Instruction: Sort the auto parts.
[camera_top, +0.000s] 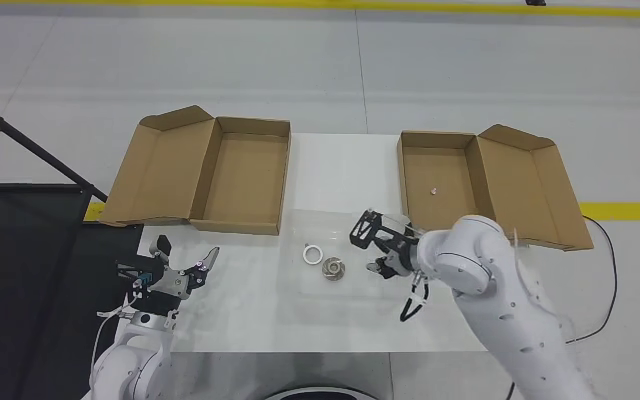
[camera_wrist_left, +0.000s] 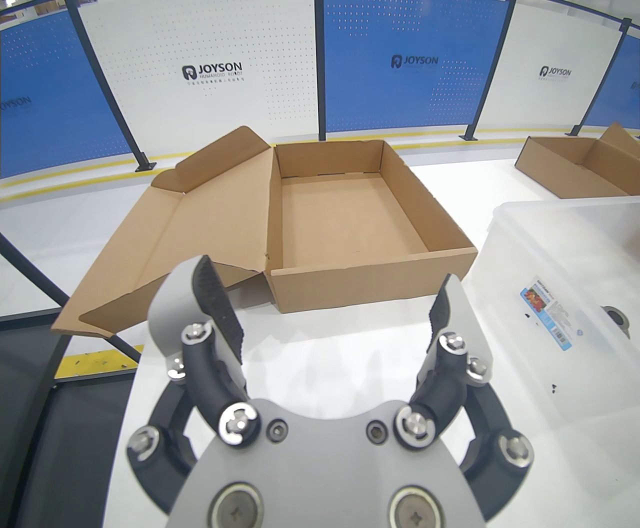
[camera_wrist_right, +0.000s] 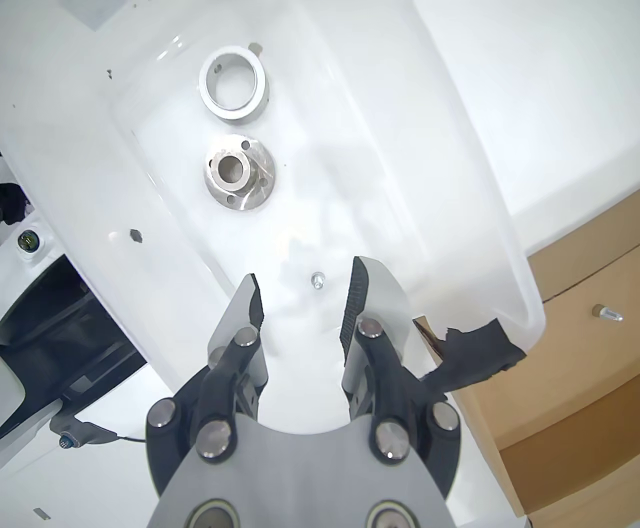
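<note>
On the counter (camera_top: 250, 312), between two open cardboard boxes (camera_top: 243, 172), one clear bin (camera_wrist_right: 465, 175) holds one flange (camera_wrist_right: 240, 172) and one ring (camera_wrist_right: 233, 82), both flat, bores up, and one screw (camera_wrist_right: 317, 280). The right pincer (camera_wrist_right: 306, 289) hangs half-open over that screw; the left pincer (camera_wrist_left: 325, 286) gapes wide.

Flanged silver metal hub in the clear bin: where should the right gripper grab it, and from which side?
Grip the raised central collar of the flanged silver metal hub, coming straight down from above. It sits flange-down on the floor of the clear plastic bin, so the thin rim probably offers little to pinch; the collar stands proud. The open right gripper looks wide enough.
</note>
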